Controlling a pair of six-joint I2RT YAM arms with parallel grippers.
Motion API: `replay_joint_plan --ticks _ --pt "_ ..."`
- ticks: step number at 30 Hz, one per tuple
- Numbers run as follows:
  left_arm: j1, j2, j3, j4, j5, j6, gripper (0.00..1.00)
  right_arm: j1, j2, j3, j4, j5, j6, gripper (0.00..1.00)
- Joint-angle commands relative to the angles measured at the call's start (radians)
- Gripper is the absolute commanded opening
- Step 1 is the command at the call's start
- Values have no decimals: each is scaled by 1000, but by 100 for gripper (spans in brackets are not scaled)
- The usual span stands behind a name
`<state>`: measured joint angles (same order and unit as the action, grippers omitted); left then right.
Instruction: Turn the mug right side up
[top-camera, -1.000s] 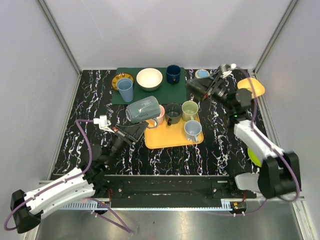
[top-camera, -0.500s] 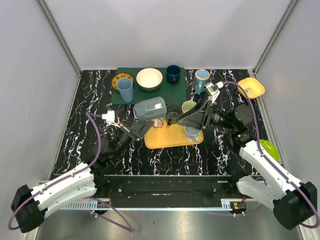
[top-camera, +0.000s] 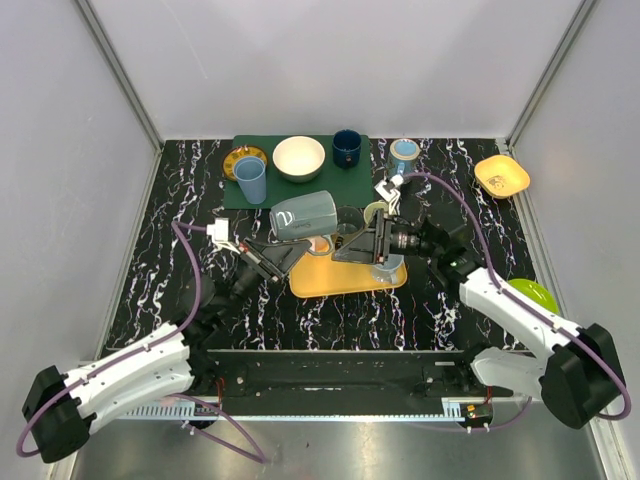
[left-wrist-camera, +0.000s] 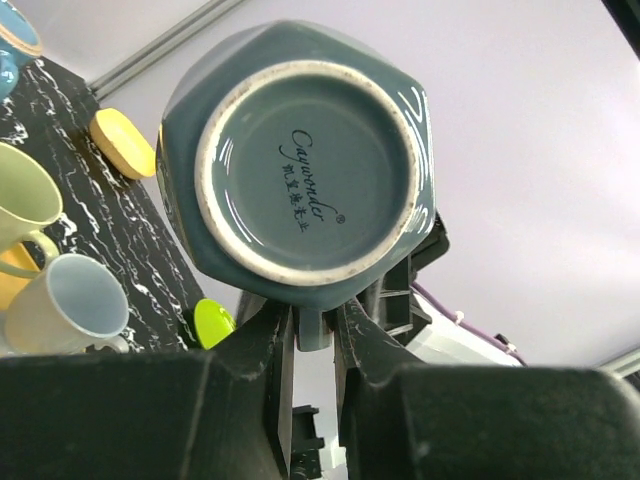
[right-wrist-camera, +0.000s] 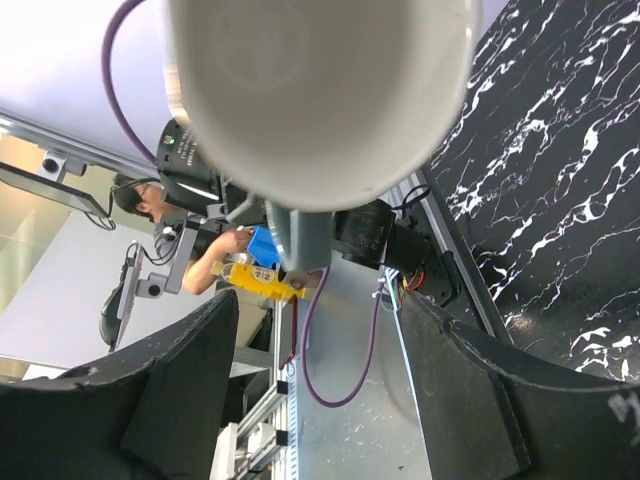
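Above the middle of the counter, over the left end of the flat orange tray (top-camera: 332, 276), the grey-blue faceted ceramic mug (top-camera: 301, 216) hangs in the air on its side, touching nothing below. The left gripper (left-wrist-camera: 315, 330) carries it, pinched narrow on the handle, which points down. The mug's long axis runs roughly level, from the counter's left edge toward its right. Its base faces the left arm and its mouth faces the right.

The right gripper (top-camera: 352, 248) sits just beside that mouth, spread wide and holding nothing. I'd say it is the free one, placed to take the handle.

The left wrist view gives only the stamped base and the pinched handle. The right wrist view gives the pale inside of the mug. It also shows the handle lined up with the gap between its open fingers (right-wrist-camera: 150, 400), which from overhead shows below the mug's body.
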<state>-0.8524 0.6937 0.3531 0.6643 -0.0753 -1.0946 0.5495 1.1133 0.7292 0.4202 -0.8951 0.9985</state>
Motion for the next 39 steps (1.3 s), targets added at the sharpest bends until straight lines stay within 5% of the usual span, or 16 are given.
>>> replay_joint_plan --ticks 1,14,21,25,28,32,39 --pt "4 13 61 253 51 -47 0 47 59 58 68 36 -11 72" --pt "0 63 49 293 69 -74 0 50 140 114 276 134 68 64" --pt "-4 72 43 308 98 -77 0 52 190 137 331 121 109 46" --pt "-4 86 41 317 109 -86 0 52 212 144 365 93 138 23" --pt "-4 98 35 336 114 -96 0 53 255 150 459 38 209 25" --pt "-4 102 37 340 117 -97 0 53 270 148 489 22 232 39" --pt "-4 113 38 350 126 -99 0 53 284 167 511 -5 259 36"
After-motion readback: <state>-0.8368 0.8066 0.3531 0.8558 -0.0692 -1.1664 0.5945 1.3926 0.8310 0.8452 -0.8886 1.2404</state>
